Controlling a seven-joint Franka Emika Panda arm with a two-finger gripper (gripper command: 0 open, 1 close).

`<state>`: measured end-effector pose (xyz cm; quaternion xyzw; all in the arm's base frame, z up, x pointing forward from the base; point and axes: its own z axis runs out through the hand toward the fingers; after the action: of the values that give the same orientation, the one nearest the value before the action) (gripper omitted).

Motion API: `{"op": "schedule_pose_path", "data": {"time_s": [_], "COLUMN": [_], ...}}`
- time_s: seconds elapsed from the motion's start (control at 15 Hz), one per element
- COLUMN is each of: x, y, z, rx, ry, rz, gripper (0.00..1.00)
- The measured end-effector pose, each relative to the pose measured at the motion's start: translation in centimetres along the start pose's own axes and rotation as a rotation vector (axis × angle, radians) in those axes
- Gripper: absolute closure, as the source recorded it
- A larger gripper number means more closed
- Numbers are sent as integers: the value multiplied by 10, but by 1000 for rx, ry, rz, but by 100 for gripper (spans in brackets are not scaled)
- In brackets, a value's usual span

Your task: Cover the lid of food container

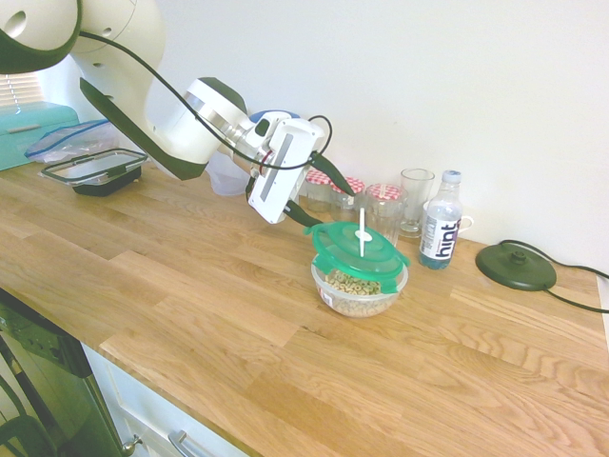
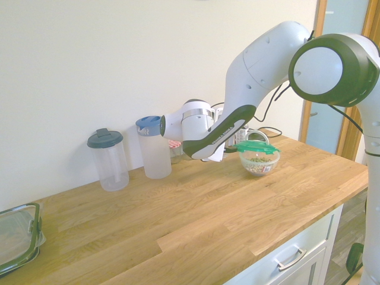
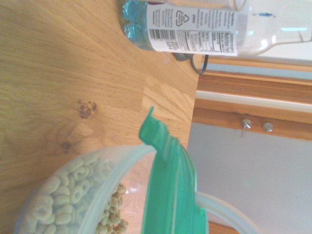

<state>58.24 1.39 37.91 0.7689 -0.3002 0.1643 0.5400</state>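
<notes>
Atop clear round bowl (image 1: pixel 359 290), translucent green lid (image 1: pixel 357 246)

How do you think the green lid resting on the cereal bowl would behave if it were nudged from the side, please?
The green lid sits tilted on the cereal bowl, apparently not clipped down, so a nudge would probably slide or tip it off. It looks like thin translucent plastic, likely light and slightly flexible. The small bowl might also skid on the smooth wooden counter.

White Franka arm (image 2: pixel 261 65) with rounded glossy segments, dark green bands at the joints, thin black cable along the forearm beside the lid (image 1: pixel 357 246), silver wrist ring, boxy white gripper (image 1: pixel 319 195) with dark fingers
</notes>
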Motion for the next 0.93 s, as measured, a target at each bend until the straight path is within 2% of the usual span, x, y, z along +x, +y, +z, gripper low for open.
{"op": "schedule_pose_path", "data": {"time_s": [0.2, 0.33, 0.53, 0.93], "x": [-1, 0, 13, 16], "y": [0, -1, 20, 97], "z": [1, 0, -25, -121], "rx": [-1, 42, 199, 561], "ry": [-5, -24, -132, -375], "rz": [-2, 7, 26, 15], "gripper": [0, 0, 0, 0]}}
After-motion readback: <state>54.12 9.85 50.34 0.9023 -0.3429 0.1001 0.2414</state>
